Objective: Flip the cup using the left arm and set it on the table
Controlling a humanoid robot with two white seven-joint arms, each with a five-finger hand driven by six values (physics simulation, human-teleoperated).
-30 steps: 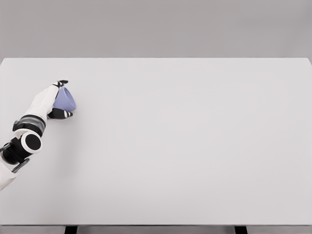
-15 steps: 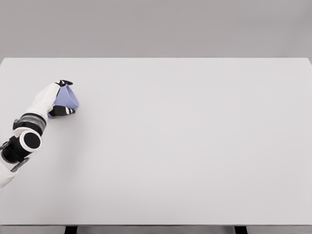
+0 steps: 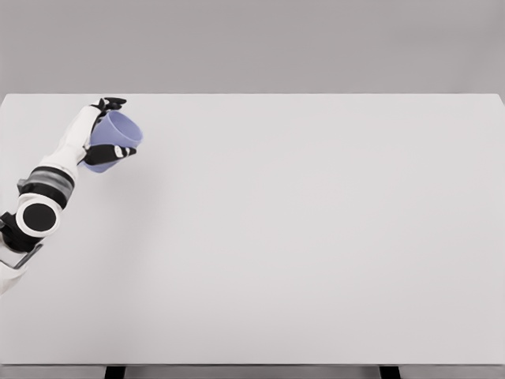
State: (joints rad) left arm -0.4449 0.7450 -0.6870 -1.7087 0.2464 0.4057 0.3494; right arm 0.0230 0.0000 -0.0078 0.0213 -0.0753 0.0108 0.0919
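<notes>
Plain white table (image 3: pixel 300 237), left hand (image 3: pixel 101 134) wrapped round the purple cup (image 3: pixel 115 137), fingers closed on it, cup tilted sideways in the palm, apparently lifted; flip looks underway, upright placement not yet done.

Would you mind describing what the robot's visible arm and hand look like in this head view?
Only the left arm shows. Its shell is smooth white, with a black band around the forearm and a round white joint with a black disc at its centre lower down. The left hand has a white back and black fingers with small white markings. No cables are visible. The right arm is out of view.
</notes>
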